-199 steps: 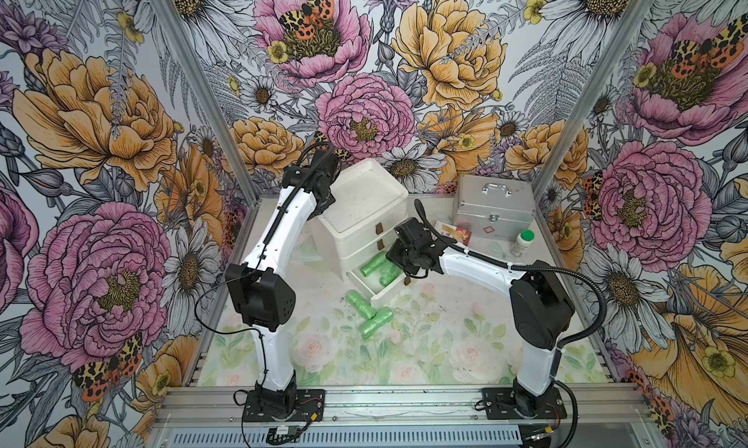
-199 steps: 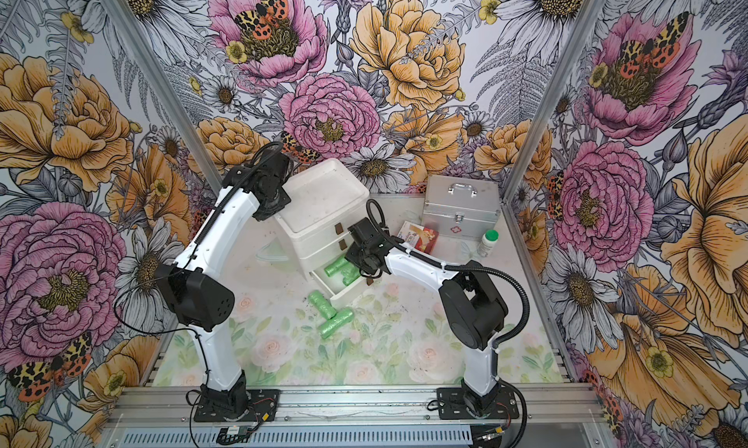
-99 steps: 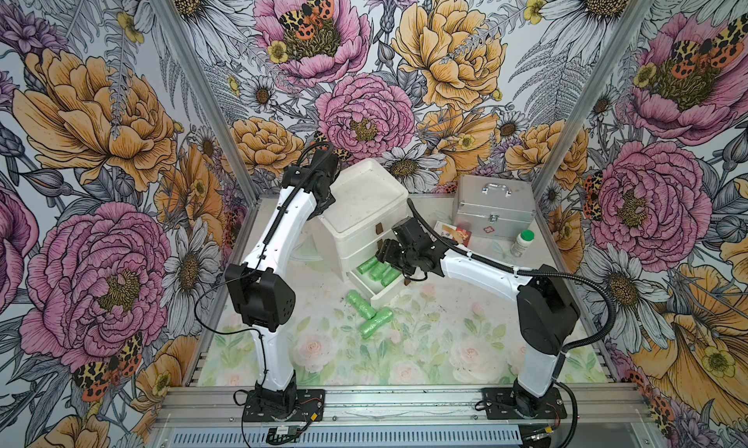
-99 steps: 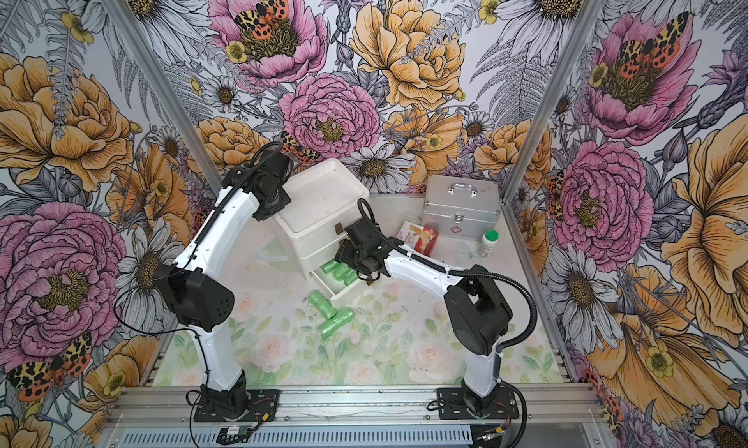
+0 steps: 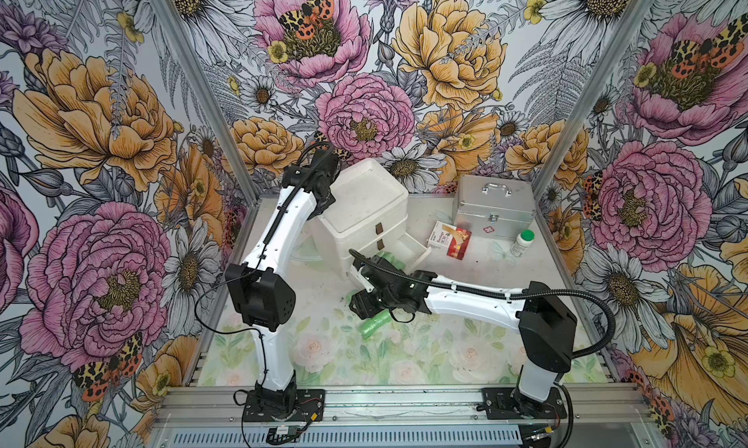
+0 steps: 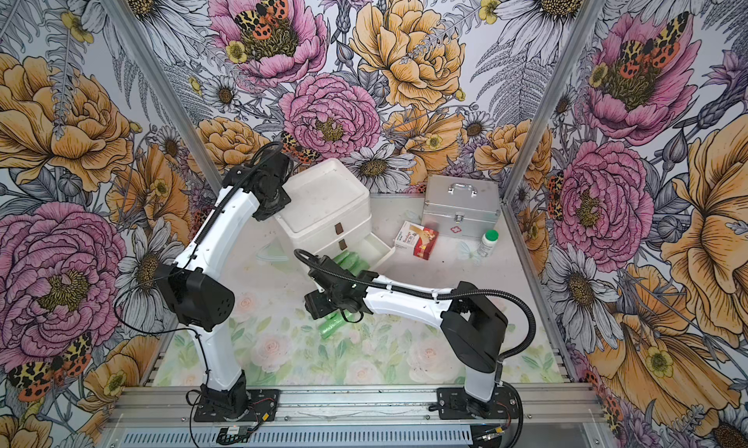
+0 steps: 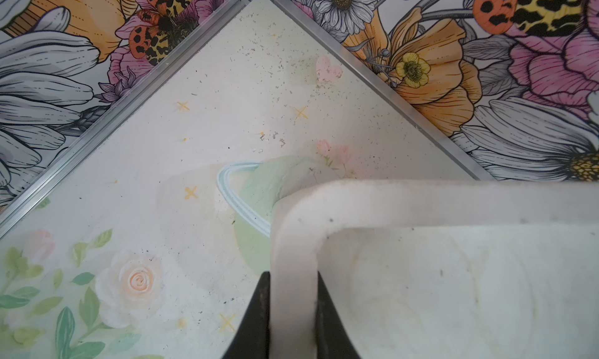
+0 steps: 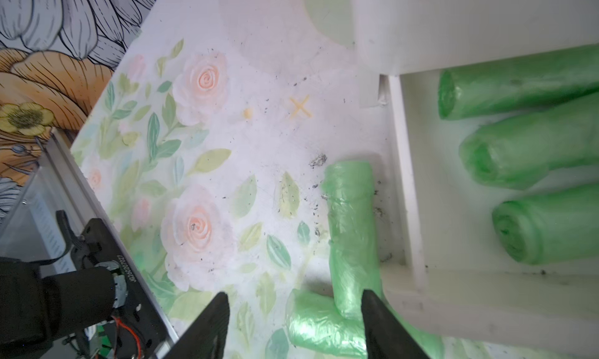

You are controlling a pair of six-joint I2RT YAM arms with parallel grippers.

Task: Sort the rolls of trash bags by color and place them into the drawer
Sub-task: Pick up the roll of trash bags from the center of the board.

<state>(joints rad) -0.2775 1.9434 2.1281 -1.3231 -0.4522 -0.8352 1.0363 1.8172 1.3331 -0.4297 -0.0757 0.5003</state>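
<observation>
Looking through the right wrist view, we see the right tool (image 8: 295, 297) released, its fingers spread wide above the tabletop (image 8: 227, 146) and gripping nothing. One green roll (image 8: 351, 231) lies on the tabletop just beside the left side wall of the open drawer (image 8: 408, 179), and one finger crosses in front of its near end. A second green roll (image 8: 321, 325) lies crosswise at that end, touching it. Three more green rolls (image 8: 531, 153) lie side by side inside the drawer. In both top views the right wrist covers most of the loose pair, and only a green end (image 5: 374, 325) shows. The left tool (image 7: 291, 276) is clenched on the top rim of the white drawer unit (image 7: 421, 198), one finger on each side of the rim. Well apart from the rolls, toward the back right, stand a metal case (image 5: 496, 207), a red-and-white box (image 5: 450, 239) and a white bottle with green cap (image 5: 522, 242).
</observation>
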